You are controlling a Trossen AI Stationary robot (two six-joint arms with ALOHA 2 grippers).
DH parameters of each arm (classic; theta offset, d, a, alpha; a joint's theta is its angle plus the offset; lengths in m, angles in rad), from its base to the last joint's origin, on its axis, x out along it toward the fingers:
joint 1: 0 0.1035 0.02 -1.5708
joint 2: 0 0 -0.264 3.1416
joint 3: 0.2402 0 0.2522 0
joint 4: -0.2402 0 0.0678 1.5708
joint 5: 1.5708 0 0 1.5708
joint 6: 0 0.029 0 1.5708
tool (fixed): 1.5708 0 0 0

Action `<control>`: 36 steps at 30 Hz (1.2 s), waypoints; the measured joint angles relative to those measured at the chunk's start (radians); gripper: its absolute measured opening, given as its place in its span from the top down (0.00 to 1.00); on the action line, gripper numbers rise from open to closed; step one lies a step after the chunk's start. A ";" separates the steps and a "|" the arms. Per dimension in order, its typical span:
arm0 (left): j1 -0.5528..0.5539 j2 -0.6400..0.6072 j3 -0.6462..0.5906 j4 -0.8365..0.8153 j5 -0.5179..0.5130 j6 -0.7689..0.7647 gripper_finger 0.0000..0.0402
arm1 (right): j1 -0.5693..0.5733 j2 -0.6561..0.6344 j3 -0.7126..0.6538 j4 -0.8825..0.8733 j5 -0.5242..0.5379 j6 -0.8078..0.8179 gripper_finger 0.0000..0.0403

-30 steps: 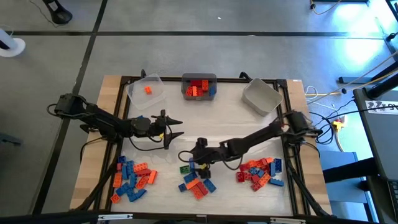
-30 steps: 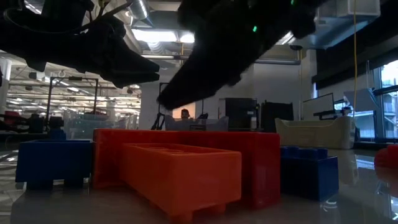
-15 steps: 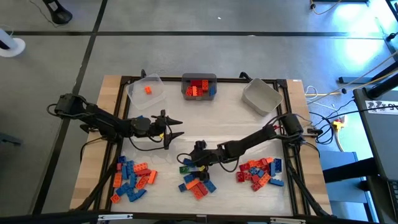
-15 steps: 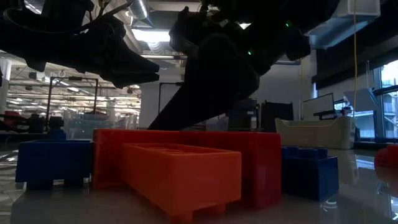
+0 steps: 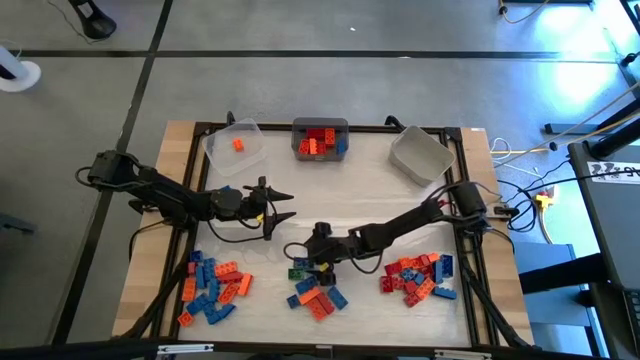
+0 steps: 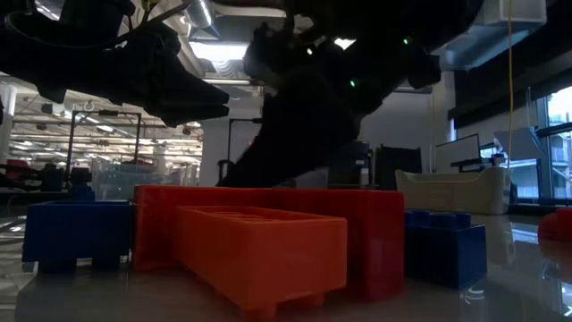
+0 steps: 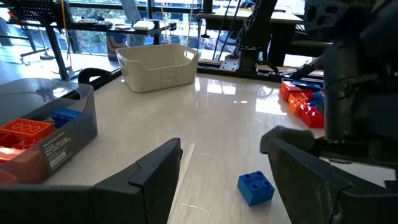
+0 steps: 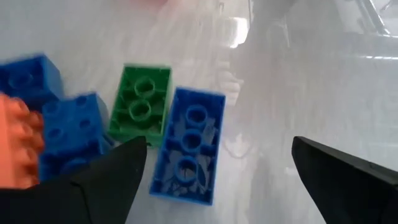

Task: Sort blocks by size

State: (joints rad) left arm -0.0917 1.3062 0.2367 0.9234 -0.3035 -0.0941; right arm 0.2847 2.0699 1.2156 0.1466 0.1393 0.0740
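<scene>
Blocks lying in three loose heaps along the table's near edge. Right gripper hovering over the middle heap, jaws apart above a blue brick. Light, rigid, slick plastic; pinching the long flat sides looks safest. Left gripper idling mid-table, jaws apart.

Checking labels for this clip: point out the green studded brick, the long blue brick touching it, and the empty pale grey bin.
green studded brick [image 8: 140,104], right wrist view, on its studded top face.
long blue brick [image 8: 189,144], right wrist view, on its middle stud.
pale grey bin [image 5: 420,156], high view, on its bare floor.
</scene>
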 joint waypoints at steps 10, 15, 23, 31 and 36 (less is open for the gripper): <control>0.000 0.000 0.000 0.000 0.000 0.000 0.43 | -0.025 0.039 0.000 0.010 0.009 0.023 0.02; 0.001 0.000 0.000 0.000 0.000 0.000 0.43 | -0.025 0.039 0.000 0.011 0.007 0.020 0.13; 0.001 0.000 0.000 0.000 0.000 0.000 0.43 | -0.025 0.039 0.000 0.002 0.003 0.018 0.45; 0.001 0.000 0.000 0.000 0.000 -0.001 0.43 | -0.025 0.028 0.001 -0.013 0.010 -0.030 0.66; 0.001 0.000 0.000 -0.001 0.000 0.000 0.43 | -0.025 -0.036 0.000 -0.035 0.047 -0.053 0.66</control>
State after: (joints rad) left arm -0.0906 1.3060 0.2367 0.9222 -0.3031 -0.0945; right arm 0.2596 2.0337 1.2160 0.1114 0.1865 0.0208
